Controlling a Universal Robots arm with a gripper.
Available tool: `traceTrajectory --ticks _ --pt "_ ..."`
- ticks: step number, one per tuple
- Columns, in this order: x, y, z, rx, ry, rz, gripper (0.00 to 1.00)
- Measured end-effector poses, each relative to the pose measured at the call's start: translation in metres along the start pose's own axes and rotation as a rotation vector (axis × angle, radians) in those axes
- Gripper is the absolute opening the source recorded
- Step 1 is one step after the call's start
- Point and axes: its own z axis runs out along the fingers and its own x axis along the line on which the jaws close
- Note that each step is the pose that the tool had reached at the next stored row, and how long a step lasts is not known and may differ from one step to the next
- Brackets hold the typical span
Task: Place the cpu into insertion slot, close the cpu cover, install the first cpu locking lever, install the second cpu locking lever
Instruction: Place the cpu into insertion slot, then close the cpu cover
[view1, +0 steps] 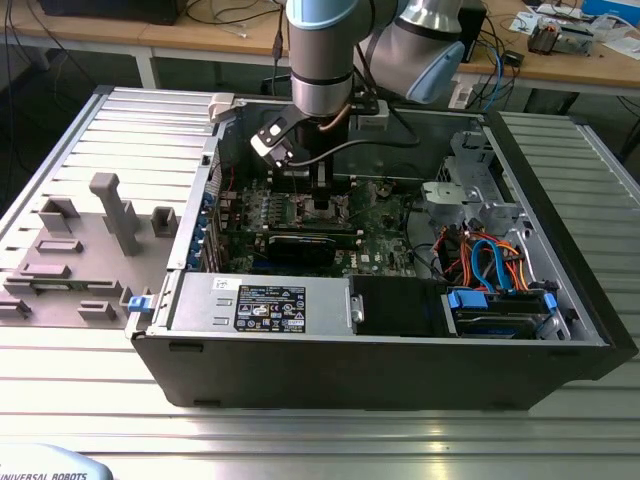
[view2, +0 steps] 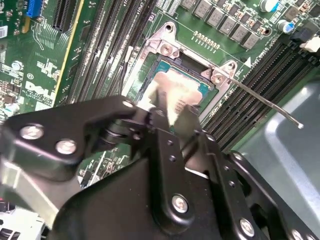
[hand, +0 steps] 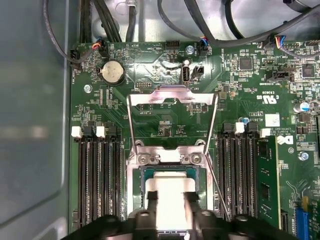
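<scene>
The gripper (hand: 172, 200) is closing over the chip (hand: 172, 181) right at the socket (hand: 133, 185), and the cover (hand: 172, 94) stands flipped open just behind the socket. I judge the chip should stay level and square to the socket's rim and settle without force.

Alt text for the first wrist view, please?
The end effector is at the cpu, which lies within the slot on a green motherboard. The cover is raised open; memory slots flank the slot.
</scene>
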Motion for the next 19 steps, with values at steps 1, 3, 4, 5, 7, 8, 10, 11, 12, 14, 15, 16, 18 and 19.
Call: traceTrajectory --ticks 1,3,4,5,7,8,10,11,12,14,15,16,18,19 --pt "0.0000 0.0003 -0.0004 0.0007 0.0000 0.001 0.29" --pt "0.0000 0.0008 -0.0009 0.0024 -0.0001 0.003 0.11" --pt "0.0000 0.0008 -0.0010 0.0026 -0.0003 0.003 0.11" --pt "0.0000 0.0008 -0.0010 0.0026 -0.0004 0.003 0.11" --pt "0.0000 0.0008 -0.0010 0.0026 -0.0003 0.003 0.11" --pt "0.0000 0.0008 -0.0010 0.0026 -0.0004 0.003 0.11" --pt "0.0000 0.0008 -0.0010 0.0026 -0.0003 0.003 0.11" --pt "0.0000 0.0008 -0.0010 0.0026 -0.0004 0.003 0.11" --pt "0.0000 0.0008 -0.0009 0.0026 -0.0003 0.004 0.11" --pt "0.0000 0.0008 -0.0010 0.0026 -0.0004 0.004 0.11" --pt "0.0000 0.0008 -0.0009 0.0026 -0.0003 0.004 0.11" --pt "0.0000 0.0008 -0.0010 0.0026 -0.0004 0.004 0.11" --pt "0.0000 0.0008 -0.0010 0.0026 -0.0004 0.004 0.11" --pt "0.0000 0.0008 -0.0010 0.0026 -0.0004 0.004 0.11"
